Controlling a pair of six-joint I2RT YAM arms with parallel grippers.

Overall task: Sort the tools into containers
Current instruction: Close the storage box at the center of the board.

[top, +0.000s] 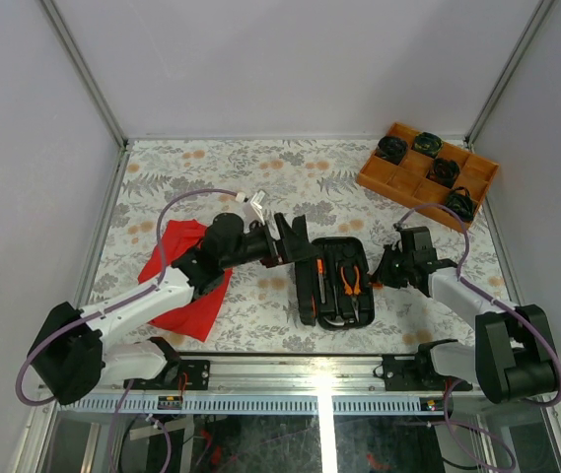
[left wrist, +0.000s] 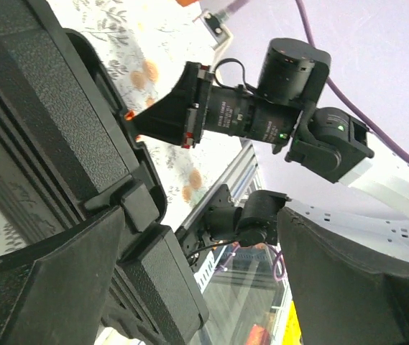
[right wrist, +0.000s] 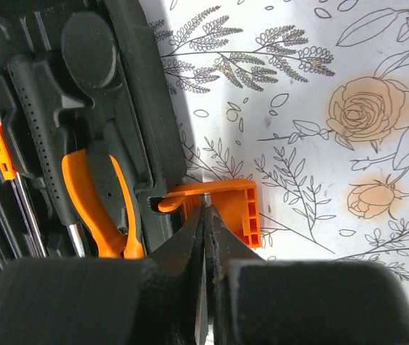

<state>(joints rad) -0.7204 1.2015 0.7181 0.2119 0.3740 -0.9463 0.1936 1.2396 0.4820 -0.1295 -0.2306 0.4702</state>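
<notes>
**Desk:** What is the case (top: 341, 286) like, and where is it?

**Photographer:** Black moulded plastic, ribbed outside. It lies open mid-table (top: 260, 168), between the two arms. Its long axis runs from near edge to far. The lid (left wrist: 39, 144) stands up along the left side.

**Desk:** What's inside?

**Photographer:** Orange-handled pliers (right wrist: 96, 208) sit in a moulded slot, lengthwise. Beside them are a dimpled black handle and a thin steel shaft with an orange collar.

**Desk:** The grippers?

**Photographer:** The left gripper (top: 283, 235) is spread wide, with one finger against the ribbed lid and the other well clear. The right gripper (right wrist: 204, 215) is clenched tight. Its tips are at the orange latch (right wrist: 226, 205), which juts from the case's right wall over the floral cloth. I cannot tell whether it pinches the latch.

**Desk:** Anything else around?

**Photographer:** A red cloth (top: 183, 281) lies crumpled under the left arm. An orange tray (top: 379, 180) of black round items sits far right.
</notes>
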